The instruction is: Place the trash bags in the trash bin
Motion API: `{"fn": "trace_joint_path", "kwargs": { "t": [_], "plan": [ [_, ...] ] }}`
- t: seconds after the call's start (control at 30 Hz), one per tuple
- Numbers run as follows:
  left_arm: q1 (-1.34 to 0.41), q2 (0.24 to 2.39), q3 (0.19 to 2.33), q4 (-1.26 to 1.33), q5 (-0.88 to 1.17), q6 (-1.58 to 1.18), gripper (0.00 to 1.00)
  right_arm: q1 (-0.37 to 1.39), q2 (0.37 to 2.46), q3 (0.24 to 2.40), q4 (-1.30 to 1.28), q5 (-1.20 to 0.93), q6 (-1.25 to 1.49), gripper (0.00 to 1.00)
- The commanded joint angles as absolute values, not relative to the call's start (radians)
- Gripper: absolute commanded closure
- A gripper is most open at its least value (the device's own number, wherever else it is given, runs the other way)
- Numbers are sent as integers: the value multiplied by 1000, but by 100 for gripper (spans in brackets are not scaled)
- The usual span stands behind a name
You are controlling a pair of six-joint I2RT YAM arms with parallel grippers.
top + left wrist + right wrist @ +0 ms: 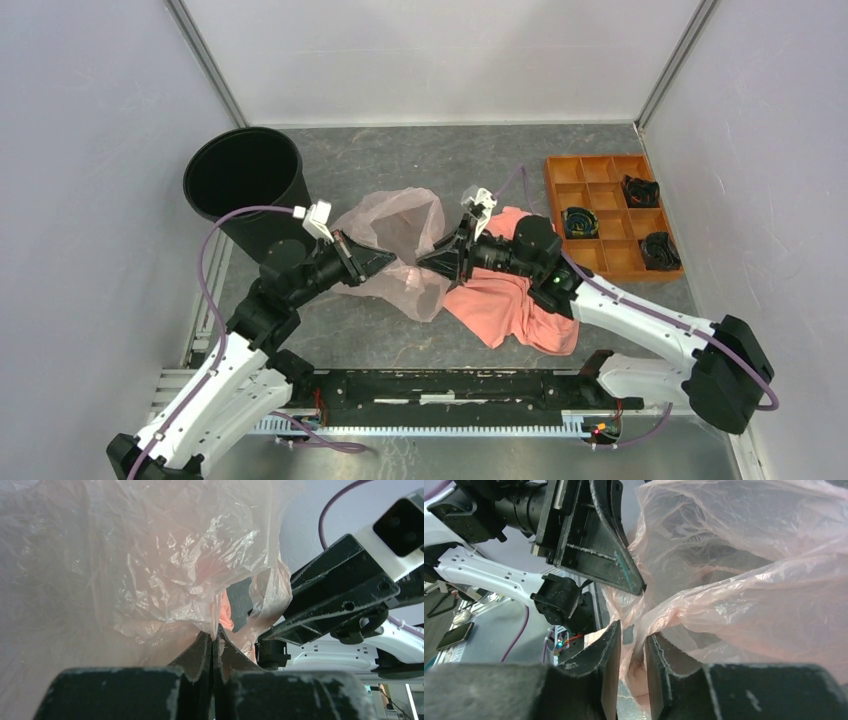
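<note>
The pale pink translucent trash bag hangs above the grey table between my two grippers. It fills the left wrist view and the right wrist view. My left gripper is shut on a fold of the bag. My right gripper faces it from the right, its jaws a little apart with bag film hanging between them. The black round trash bin stands upright at the back left, behind the left arm.
A coral-orange cloth lies under the right arm, beside the bag. An orange compartment tray with black items stands at the back right. White walls close in the table at the left, back and right.
</note>
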State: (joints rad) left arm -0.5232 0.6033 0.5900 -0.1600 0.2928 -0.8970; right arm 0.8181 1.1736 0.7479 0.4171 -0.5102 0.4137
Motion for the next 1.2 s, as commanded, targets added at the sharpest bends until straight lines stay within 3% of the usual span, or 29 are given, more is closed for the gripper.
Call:
{"fn": "trace_joint_path", "kwargs": {
  "t": [0.0, 0.07, 0.17, 0.23, 0.33, 0.57, 0.7, 0.83, 0.87, 0.93, 1.03, 1.17],
  "plan": [
    [-520, 642, 683, -148, 284, -880, 98, 824, 1092, 679, 532, -443, 457, 66],
    [-520, 668, 719, -176, 283, -851, 98, 834, 1066, 652, 553, -426, 456, 57],
    [-520, 705, 756, -204, 281, -828, 98, 880, 1048, 654, 483, -321, 387, 26],
    [-520, 721, 756, -177, 298, -840, 98, 920, 1055, 688, 404, -224, 322, 13],
    [-520, 741, 757, -156, 306, -853, 98, 991, 1073, 750, 281, -46, 244, 4],
    [-520, 743, 755, -126, 296, -884, 98, 1194, 1123, 778, 261, 471, 195, 3],
    [-520, 751, 744, -89, 326, -914, 98, 1270, 1190, 825, 254, 705, 149, 18],
    [-520, 741, 747, -109, 333, -900, 91, 1275, 1190, 789, 352, 819, 90, 49],
    [-520, 736, 746, -118, 331, -894, 86, 1274, 1185, 775, 389, 810, 58, 59],
    [-520, 726, 756, -144, 313, -869, 74, 1271, 1175, 763, 408, 794, 8, 99],
    [-520, 709, 871, -348, 174, -690, 47, 1240, 1143, 733, 387, 771, -27, 99],
    [-521, 707, 1060, -591, -335, -503, 15, 1176, 1029, 629, 372, 672, -2, 100]
  ]
}}
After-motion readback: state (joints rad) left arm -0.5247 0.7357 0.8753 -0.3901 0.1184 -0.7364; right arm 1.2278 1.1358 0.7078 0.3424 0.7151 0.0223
